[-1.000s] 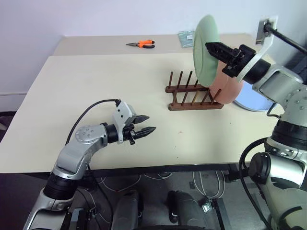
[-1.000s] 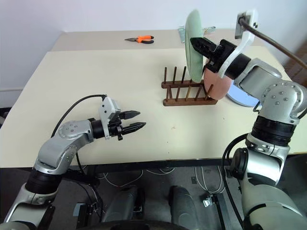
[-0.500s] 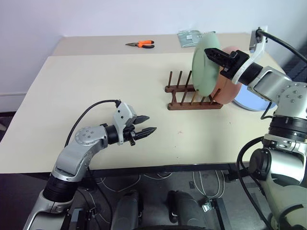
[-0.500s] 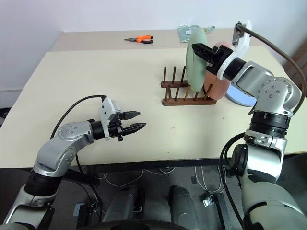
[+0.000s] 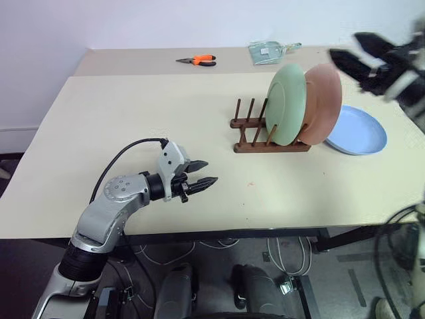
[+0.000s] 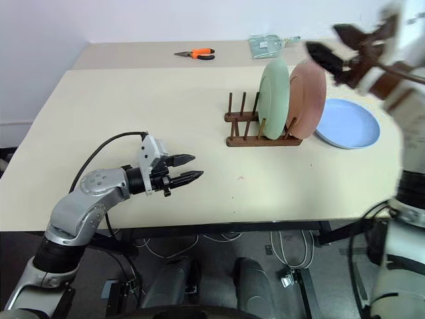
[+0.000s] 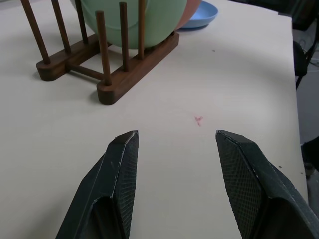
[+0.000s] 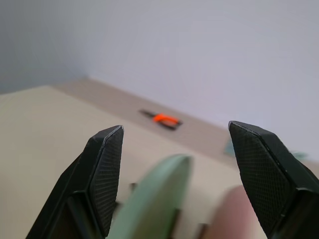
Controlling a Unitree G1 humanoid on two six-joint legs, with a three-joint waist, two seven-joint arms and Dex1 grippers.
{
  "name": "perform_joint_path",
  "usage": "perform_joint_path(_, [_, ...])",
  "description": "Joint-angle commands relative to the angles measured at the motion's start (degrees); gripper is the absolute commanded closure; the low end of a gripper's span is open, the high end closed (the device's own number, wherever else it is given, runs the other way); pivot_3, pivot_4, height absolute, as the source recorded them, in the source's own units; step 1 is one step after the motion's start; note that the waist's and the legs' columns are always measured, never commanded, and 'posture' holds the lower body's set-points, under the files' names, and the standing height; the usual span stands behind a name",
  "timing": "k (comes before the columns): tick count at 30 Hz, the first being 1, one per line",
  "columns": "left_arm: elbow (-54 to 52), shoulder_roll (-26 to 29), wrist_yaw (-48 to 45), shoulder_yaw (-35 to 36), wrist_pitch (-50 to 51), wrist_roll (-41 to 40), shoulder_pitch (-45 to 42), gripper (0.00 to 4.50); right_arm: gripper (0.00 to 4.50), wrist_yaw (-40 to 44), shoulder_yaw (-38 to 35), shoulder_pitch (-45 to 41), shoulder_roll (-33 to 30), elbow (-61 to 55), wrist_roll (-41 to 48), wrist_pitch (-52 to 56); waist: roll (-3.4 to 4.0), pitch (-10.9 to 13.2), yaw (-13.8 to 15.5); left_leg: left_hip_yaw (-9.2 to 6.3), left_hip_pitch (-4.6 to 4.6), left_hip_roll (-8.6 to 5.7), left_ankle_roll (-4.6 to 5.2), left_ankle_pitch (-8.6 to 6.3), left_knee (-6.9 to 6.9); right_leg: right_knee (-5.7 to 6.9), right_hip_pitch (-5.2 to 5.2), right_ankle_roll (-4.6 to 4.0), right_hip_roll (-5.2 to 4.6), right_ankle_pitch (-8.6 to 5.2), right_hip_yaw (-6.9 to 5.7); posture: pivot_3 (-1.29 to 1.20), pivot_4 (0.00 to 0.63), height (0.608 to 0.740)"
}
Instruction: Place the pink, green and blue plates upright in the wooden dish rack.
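The green plate (image 5: pixel 287 105) stands upright between the pegs of the wooden dish rack (image 5: pixel 255 136). The pink plate (image 5: pixel 323 100) stands upright just behind it, at the rack's right end. The blue plate (image 5: pixel 358 131) lies flat on the table to the right of the rack. My right gripper (image 5: pixel 355 52) hovers open above and to the right of the plates, holding nothing and apart from them. In the right wrist view the green plate's rim (image 8: pixel 159 199) lies below the open fingers. My left gripper (image 5: pixel 204 173) is open and empty over the table's near left part, pointing toward the rack (image 7: pixel 114 79).
Orange-handled pliers (image 5: pixel 197 60) and a clear packet (image 5: pixel 269 51) lie on the far table behind the rack. The table's front edge (image 5: pixel 252 231) runs just below my left arm. A small red mark (image 7: pixel 198 119) is on the tabletop ahead of the left gripper.
My right gripper opened and let go of the green plate, which now stands in the rack. The right gripper then drew back up and to the right. The left arm kept still.
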Motion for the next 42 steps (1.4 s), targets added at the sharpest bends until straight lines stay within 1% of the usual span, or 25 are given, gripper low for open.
perform_joint_path(1, [-0.94, -0.37, -1.03, -0.39, -0.56, -0.57, -1.39, 1.99, 0.22, 2.82, 1.80, 10.45, -3.48, 1.22, -8.47, -6.66, -0.01, -0.01, -0.23, 0.03, 0.05, 0.00, 0.00, 0.00, 0.01, 0.00, 0.03, -0.03, 0.00, -0.02, 0.02, 0.00, 0.150, 0.740])
perform_joint_path(2, [-0.71, -0.48, -1.28, -0.64, -0.65, -0.52, -1.69, 1.99, 0.05, 3.04, 3.13, 13.01, -4.18, 1.61, -10.97, -9.09, -0.01, -0.01, -0.40, 0.06, 0.10, 0.00, 0.01, 0.00, 0.02, 0.00, 0.06, -0.15, 0.00, -0.09, 0.05, 0.00, 0.150, 0.740])
perform_joint_path(3, [-0.39, -0.58, -1.53, -0.91, -0.76, -0.40, -2.11, 1.99, 0.05, 2.56, 4.73, 14.17, -3.82, 3.06, -13.31, -11.78, 0.04, 0.01, -0.65, 0.14, 0.17, 0.01, 0.01, 0.00, 0.02, 0.03, 0.06, -0.17, 0.01, -0.10, 0.12, 0.00, 0.150, 0.740])
perform_joint_path(6, [1.07, -0.97, -2.33, -1.60, -1.04, 0.10, -3.72, 1.99, 0.05, 1.47, 10.94, 13.08, -1.81, 11.96, -20.23, -20.04, 0.14, 0.03, -1.36, 0.35, 0.33, 0.05, 0.00, 0.00, 0.01, 0.13, 0.03, -0.13, 0.08, -0.08, 0.24, 0.00, 0.150, 0.740])
perform_joint_path(8, [1.52, -0.95, -2.67, -1.92, -1.20, 0.37, -4.24, 1.99, 0.05, 1.61, 13.83, 11.77, -1.33, 16.28, -23.47, -24.27, 0.15, 0.03, -1.68, 0.35, 0.35, 0.08, 0.00, 0.00, -0.01, 0.14, 0.03, -0.11, 0.15, -0.08, 0.23, 0.00, 0.150, 0.740])
perform_joint_path(10, [1.56, -0.98, -2.70, -1.92, -0.99, 0.25, -4.61, 1.99, 0.05, -0.66, 18.31, 7.49, 0.45, 25.16, -28.78, -28.63, 0.14, 0.03, -1.93, 0.36, 0.38, 0.08, 0.00, 0.00, -0.06, 0.14, 0.03, 0.02, 0.17, -0.02, 0.25, 0.00, 0.150, 0.740])
perform_joint_path(12, [1.19, -0.92, -2.61, -1.90, -0.79, 0.13, -4.44, 1.99, 0.05, -2.10, 21.22, 2.28, 3.03, 34.20, -31.87, -31.00, 0.13, 0.04, -1.93, 0.40, 0.40, 0.08, 0.00, 0.00, -0.06, 0.13, 0.03, 0.04, 0.18, -0.01, 0.29, 0.00, 0.150, 0.740])
perform_joint_path(14, [0.68, -0.81, -2.46, -1.93, -0.65, 0.13, -4.00, 1.99, 0.05, -2.48, 23.26, -1.78, 4.90, 41.19, -34.16, -33.54, 0.13, 0.04, -1.82, 0.39, 0.41, 0.08, -0.01, 0.01, -0.06, 0.13, 0.03, 0.04, 0.18, -0.01, 0.29, 0.00, 0.150, 0.740])
perform_joint_path(18, [-0.21, -0.66, -1.86, -1.84, -0.31, 0.15, -3.11, 1.99, 0.05, -6.30, 26.99, -10.03, 8.24, 56.05, -39.47, -38.37, 0.13, 0.05, -1.59, 0.40, 0.39, 0.06, -0.02, 0.01, -0.07, 0.13, 0.04, 0.04, 0.15, -0.01, 0.30, 0.00, 0.150, 0.740])
perform_joint_path(21, [-0.98, -0.56, -1.17, -1.69, -0.08, 0.23, -2.69, 1.99, 0.86, -8.78, 28.58, -13.77, 9.02, 62.80, -42.16, -40.75, 0.12, 0.05, -1.52, 0.40, 0.38, 0.03, -0.03, 0.02, -0.06, 0.12, 0.06, 0.03, 0.09, -0.01, 0.31, 0.00, 0.150, 0.740])
perform_joint_path(24, [-1.85, -0.28, -0.47, -1.15, 0.26, -0.04, -1.94, 1.99, 2.30, -9.54, 28.42, -15.70, 9.28, 65.35, -42.86, -41.79, 0.12, 0.05, -1.60, 0.36, 0.38, 0.02, -0.03, 0.02, -0.04, 0.12, 0.10, 0.03, 0.08, -0.01, 0.30, 0.00, 0.150, 0.740])
perform_joint_path(25, [-2.05, -0.19, -0.35, -1.08, 0.29, -0.09, -1.70, 1.99, 2.88, -9.48, 28.31, -15.97, 9.32, 65.66, -43.00, -42.12, 0.12, 0.05, -1.67, 0.37, 0.38, 0.02, -0.03, 0.02, -0.04, 0.12, 0.10, 0.03, 0.07, -0.01, 0.31, 0.00, 0.150, 0.740])
perform_joint_path(28, [-2.67, 0.09, -0.09, -1.14, 0.27, -0.12, -0.87, 1.99, 4.34, -9.63, 27.34, -15.67, 9.10, 64.57, -42.50, -44.03, 0.15, 0.05, -1.77, 0.36, 0.40, 0.04, -0.03, 0.02, -0.05, 0.13, 0.10, 0.04, 0.09, 0.00, 0.34, 0.00, 0.150, 0.740])
perform_joint_path(29, [-2.87, 0.18, 0.01, -1.12, 0.35, -0.20, -0.72, 1.99, 4.46, -10.77, 26.83, -15.54, 8.69, 63.79, -42.38, -44.71, 0.15, 0.05, -1.77, 0.37, 0.40, 0.04, -0.04, 0.02, -0.05, 0.14, 0.10, 0.04, 0.09, 0.00, 0.35, 0.00, 0.150, 0.740])
perform_joint_path(31, [-3.09, 0.36, 0.11, -1.00, 0.41, -0.35, -0.55, 1.99, 4.46, -14.21, 26.09, -15.23, 7.13, 61.15, -43.03, -46.24, 0.17, 0.07, -1.73, 0.37, 0.41, 0.04, -0.04, 0.02, -0.05, 0.14, 0.10, 0.04, 0.08, 0.00, 0.35, 0.00, 0.150, 0.740])
perform_joint_path(34, [-2.75, 0.61, -0.12, -0.71, 0.33, -0.39, -0.60, 1.99, 4.46, -21.56, 24.27, -14.48, 3.30, 52.75, -44.82, -47.94, 0.28, 0.11, -1.60, 0.38, 0.40, 0.02, -0.04, 0.02, -0.05, 0.15, 0.09, 0.04, 0.04, 0.00, 0.35, 0.00, 0.150, 0.740])
perform_joint_path(35, [-2.55, 0.68, -0.28, -0.68, 0.23, -0.34, -0.62, 1.99, 4.46, -22.49, 23.40, -13.90, 2.10, 48.73, -44.96, -47.89, 0.36, 0.15, -1.47, 0.39, 0.40, 0.00, -0.04, 0.02, -0.05, 0.15, 0.08, 0.04, 0.02, 0.00, 0.36, 0.00, 0.150, 0.740])
perform_joint_path(37, [-2.08, 0.82, -0.68, -0.72, -0.04, -0.23, -0.70, 1.99, 4.46, -23.03, 20.57, -13.04, 0.57, 40.17, -43.52, -46.41, 0.36, 0.15, -1.50, 0.38, 0.37, -0.01, -0.04, 0.02, -0.05, 0.15, 0.06, 0.04, 0.01, -0.01, 0.36, 0.00, 0.150, 0.740])
perform_joint_path(39, [-1.23, 0.85, -1.11, -0.99, -0.43, -0.02, -1.07, 1.99, 4.46, -21.89, 17.00, -13.72, 0.20, 31.79, -39.79, -43.81, 0.37, 0.15, -1.67, 0.38, 0.37, 0.00, -0.04, 0.02, -0.06, 0.14, 0.05, 0.04, 0.03, 0.00, 0.36, 0.00, 0.150, 0.740])
perform_joint_path(42, [-0.20, 0.79, -1.73, -1.31, -0.87, 0.20, -1.77, 1.99, 4.46, -16.46, 12.38, -15.34, 2.40, 19.70, -30.19, -36.39, 0.37, 0.15, -1.87, 0.38, 0.40, 0.09, -0.03, 0.02, -0.06, 0.15, 0.06, 0.06, 0.12, 0.01, 0.35, 0.00, 0.150, 0.740])
